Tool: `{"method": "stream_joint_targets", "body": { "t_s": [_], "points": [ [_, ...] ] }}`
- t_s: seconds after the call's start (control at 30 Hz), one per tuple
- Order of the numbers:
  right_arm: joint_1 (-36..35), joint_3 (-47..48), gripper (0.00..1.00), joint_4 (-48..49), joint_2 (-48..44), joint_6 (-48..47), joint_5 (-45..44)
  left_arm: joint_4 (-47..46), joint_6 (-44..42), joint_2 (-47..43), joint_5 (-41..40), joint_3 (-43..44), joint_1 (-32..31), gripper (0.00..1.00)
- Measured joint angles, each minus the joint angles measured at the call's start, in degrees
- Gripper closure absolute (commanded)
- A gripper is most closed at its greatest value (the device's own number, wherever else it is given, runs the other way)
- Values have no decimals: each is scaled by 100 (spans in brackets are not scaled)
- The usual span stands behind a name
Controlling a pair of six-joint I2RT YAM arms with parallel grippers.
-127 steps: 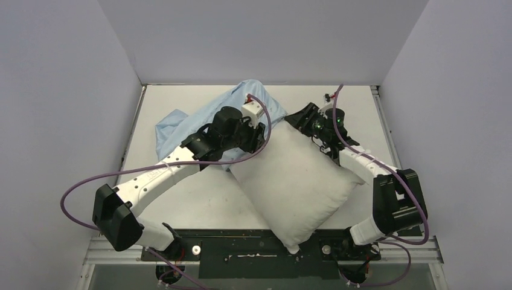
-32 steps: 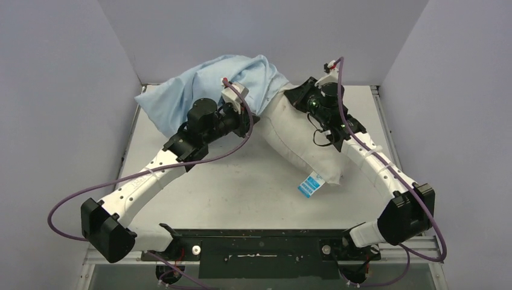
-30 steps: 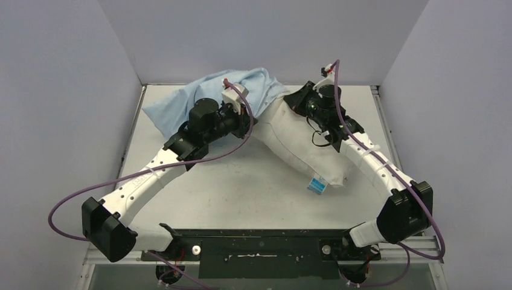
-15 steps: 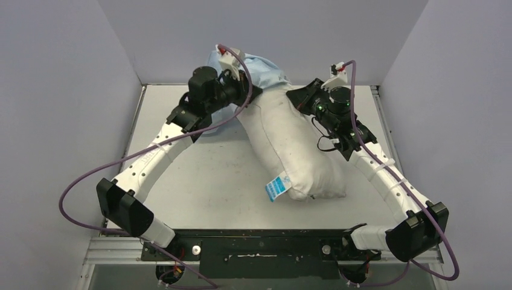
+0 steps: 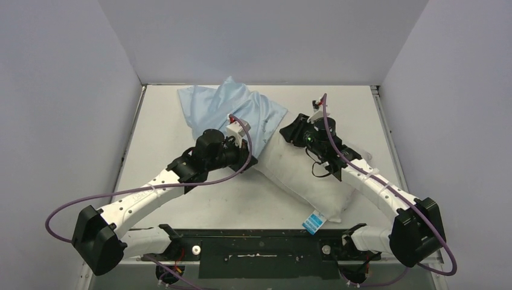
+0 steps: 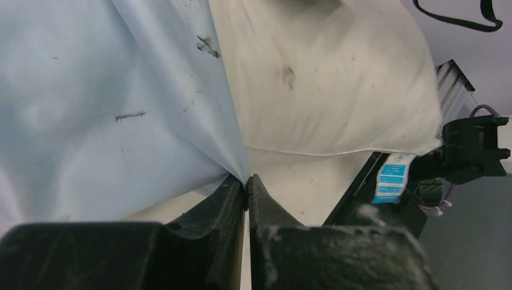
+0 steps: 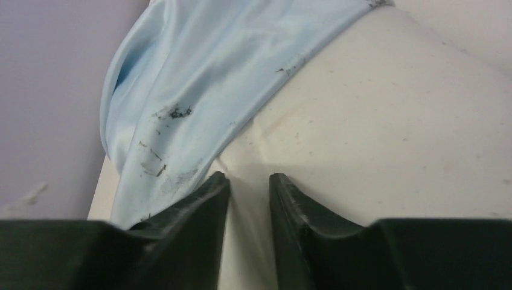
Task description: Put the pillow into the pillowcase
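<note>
Moved: pillow slid nearer; left jaws clamp pillowcase edge; right jaws parted at pillow.

WHITE ON BLUE: A pale, scuffed table, boxed in by lilac panels on three sides, carries two things. The light blue pillowcase lies crumpled from 11 to 12 o'clock, near the far edge. The plump white pillow stretches diagonally from the centre towards 5 o'clock. Blue cloth covers its far end, and its blue tag sits at the near corner by the table's front edge.
</note>
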State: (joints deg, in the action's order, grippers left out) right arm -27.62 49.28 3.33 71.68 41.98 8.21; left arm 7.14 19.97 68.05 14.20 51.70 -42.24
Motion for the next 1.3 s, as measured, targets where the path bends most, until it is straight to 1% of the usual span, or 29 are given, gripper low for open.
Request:
{"method": "stream_joint_targets", "body": {
  "t_s": [0.07, 0.1, 0.13, 0.2, 0.27, 0.37, 0.47, 0.53, 0.63, 0.73, 0.83, 0.97, 1.07, 1.13, 1.2, 1.27, 1.3],
  "points": [
    [26, 13, 45, -66, -15, -256, 116, 70, 2, -103, -28, -109, -9, 70],
    [31, 55, 39, -188, -35, -424, 175, 90, 7, -151, -26, -127, -11, 62],
    [42, 129, 34, -385, -66, -608, 240, 103, 7, -195, -22, -129, -11, 57],
    [96, 341, 26, -839, -151, -968, 409, 92, 15, -330, -33, -127, -20, 50],
    [188, 573, 21, -1217, -267, -1298, 614, 87, -13, -470, -70, -90, -22, 45],
    [446, 1029, 17, -1738, -337, -1759, 894, 105, -177, -487, -212, 162, -22, 42],
    [831, 1438, 14, -2006, -271, -2175, 1287, 181, -522, -216, -474, 752, -37, 42],
    [1156, 1628, 13, -2090, -105, -2393, 1648, 201, -752, 109, -695, 1224, -44, 41],
    [1611, 1840, 13, -2146, 348, -2621, 2111, 162, -1058, 623, -951, 1773, -44, 34],
    [2013, 2015, 12, -2199, 962, -2667, 2741, 142, -1309, 1257, -1121, 2280, -44, 33],
    [2229, 2079, 12, -2188, 1425, -2669, 3121, 142, -1467, 1961, -1215, 2826, -44, 33],
    [2302, 2229, 12, -2177, 1873, -2747, 3482, 129, -1580, 2734, -1429, 3335, -44, 33],
    [2315, 2347, 17, -2059, 2269, -2793, 3755, 149, -1626, 3246, -1668, 3624, -44, 33],
    [2304, 2332, 27, -2006, 2470, -2809, 3888, 170, -1624, 3532, -1784, 3773, -37, 33],
    [2286, 2243, 46, -1941, 2555, -2817, 3985, 179, -1626, 3744, -1832, 3897, -31, 33],
    [2256, 2065, 69, -1825, 2549, -2798, 4092, 190, -1628, 3934, -1849, 4017, -31, 33],
    [2245, 1956, 77, -1698, 2524, -2765, 4135, 192, -1635, 4015, -1862, 4079, -31, 34]
  ]
}}
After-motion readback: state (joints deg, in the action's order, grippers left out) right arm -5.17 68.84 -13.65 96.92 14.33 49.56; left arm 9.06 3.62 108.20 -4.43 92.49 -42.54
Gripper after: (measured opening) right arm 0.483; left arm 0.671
